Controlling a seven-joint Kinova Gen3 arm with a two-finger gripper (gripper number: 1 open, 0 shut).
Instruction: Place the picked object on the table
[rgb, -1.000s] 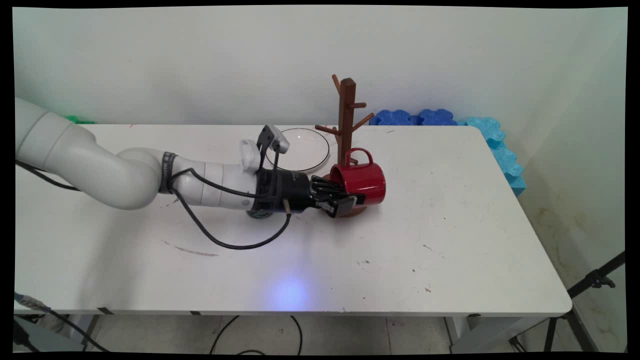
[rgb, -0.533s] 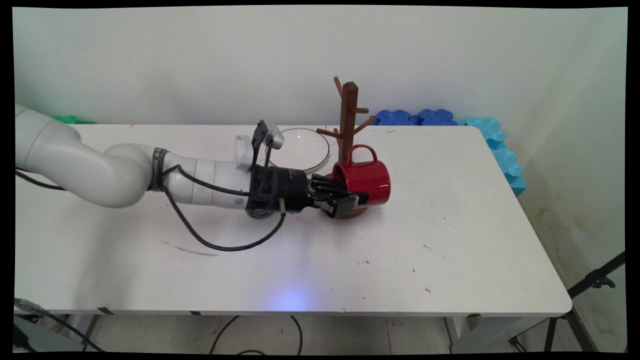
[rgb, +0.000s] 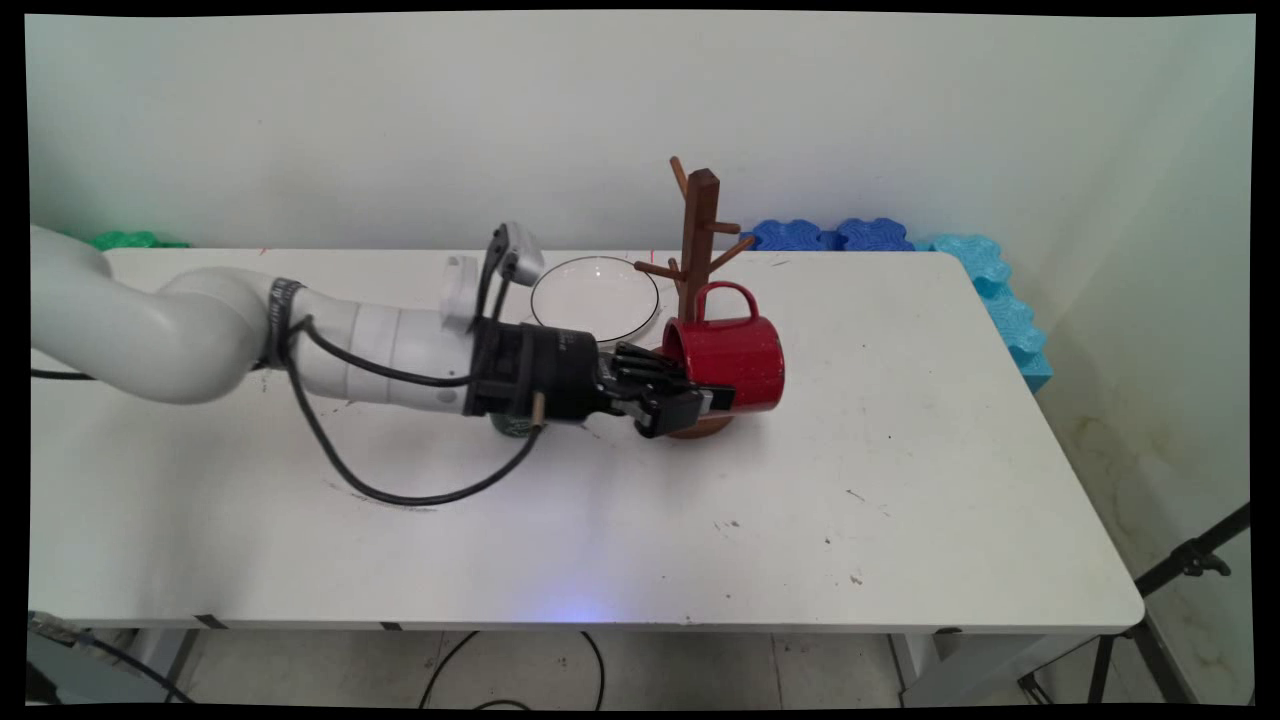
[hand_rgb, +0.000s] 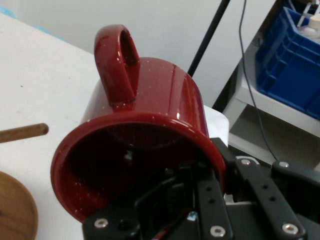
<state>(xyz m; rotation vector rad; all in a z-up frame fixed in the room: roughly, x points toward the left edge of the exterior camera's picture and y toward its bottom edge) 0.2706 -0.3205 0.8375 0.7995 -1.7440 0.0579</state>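
Main view is showing the white table (rgb: 900, 480) bearing a wooden mug tree (rgb: 697, 235); just beside it, the gripper (rgb: 690, 405) is pinching the rim wall of a red mug (rgb: 730, 355), one finger inside, holding it sideways with its handle (hand_rgb: 117, 62) upward.

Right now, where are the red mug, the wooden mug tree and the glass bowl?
red mug (rgb: 738, 362): main view, on its side wall.
wooden mug tree (rgb: 700, 215): main view, on its upright post.
glass bowl (rgb: 594, 297): main view, on its inside.
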